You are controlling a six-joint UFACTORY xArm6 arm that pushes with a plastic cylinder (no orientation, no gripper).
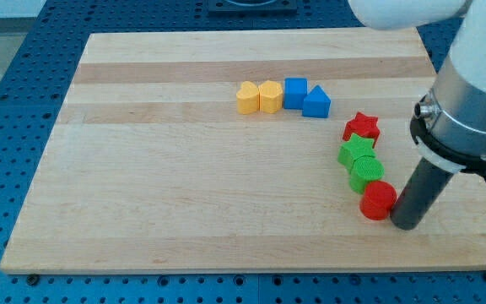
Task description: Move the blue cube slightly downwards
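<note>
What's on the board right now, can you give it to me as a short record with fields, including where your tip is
surface: wooden board
top row, view's left to right: yellow heart, yellow hexagon, blue cube, blue triangle, packed closely together
right-hand chain, top to bottom: red star, green star, green cylinder, red cylinder
my tip, just to the view's right of the red cylinder, at or near contact
tip to blue cube: well apart, cube lies toward the view's upper left

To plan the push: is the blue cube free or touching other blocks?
Touching. The blue cube sits between the yellow block and the blue triangular block, with no visible gaps.
</note>
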